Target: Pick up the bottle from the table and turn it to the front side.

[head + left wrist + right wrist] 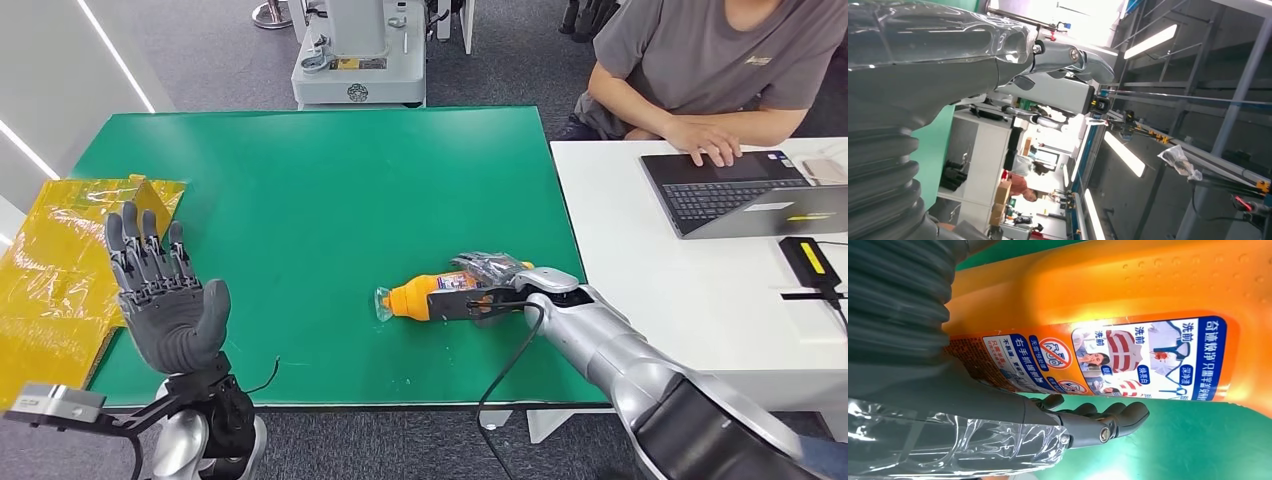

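Green table point(330, 190) fronts me, one white desk point(650, 270) beside it, with one person point(715, 70) at one laptop point(745, 190). My right hand point(490, 280) clamps one orange bottle point(420, 297) lying sideways on the green; my left hand point(165, 295) hangs raised, fingers apart, holding nothing.

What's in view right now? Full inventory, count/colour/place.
bottle: 1, orange, lying on its side on the green table, near right
green table: 1, centre
yellow-taped box: 1, table's left edge
white table: 1, right
laptop: 1, dark, on white table
person: 1, grey shirt, at laptop
grey machine: 1, beyond green table
left hand: raised, fingers spread, holds nothing
right hand: around the bottle
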